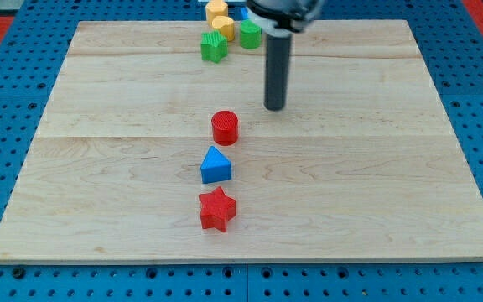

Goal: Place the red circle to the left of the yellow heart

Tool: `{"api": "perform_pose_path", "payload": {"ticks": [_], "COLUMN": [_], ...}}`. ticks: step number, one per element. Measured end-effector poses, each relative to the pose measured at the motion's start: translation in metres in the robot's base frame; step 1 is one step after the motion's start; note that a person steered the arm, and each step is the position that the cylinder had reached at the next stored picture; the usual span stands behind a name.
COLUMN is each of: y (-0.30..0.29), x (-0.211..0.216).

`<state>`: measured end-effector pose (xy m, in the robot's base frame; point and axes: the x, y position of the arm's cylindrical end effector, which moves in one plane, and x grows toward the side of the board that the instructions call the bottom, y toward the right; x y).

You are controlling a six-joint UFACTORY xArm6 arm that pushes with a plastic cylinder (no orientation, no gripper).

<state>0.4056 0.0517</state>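
Note:
The red circle [225, 127] lies near the middle of the wooden board [376, 168]. Two yellow blocks sit at the view's top: one [223, 30] just right of a green block [214, 46], and another [216, 10] above it; I cannot tell which is the heart. My tip [274, 107] rests on the board to the upper right of the red circle, a short gap away, not touching it.
A second green block [250, 34] sits right of the lower yellow block, partly behind the rod. A blue block [243, 13] is mostly hidden behind the arm. A blue triangle [215, 165] and a red star [217, 210] lie below the red circle.

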Motion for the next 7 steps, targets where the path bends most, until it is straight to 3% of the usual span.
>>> {"api": "perform_pose_path", "payload": {"ticks": [1,2,4,6,7], "y": [-0.028,-0.076,-0.086,-0.036,-0.098], "x": [0.067,0.073,0.036,0.023,-0.008]}}
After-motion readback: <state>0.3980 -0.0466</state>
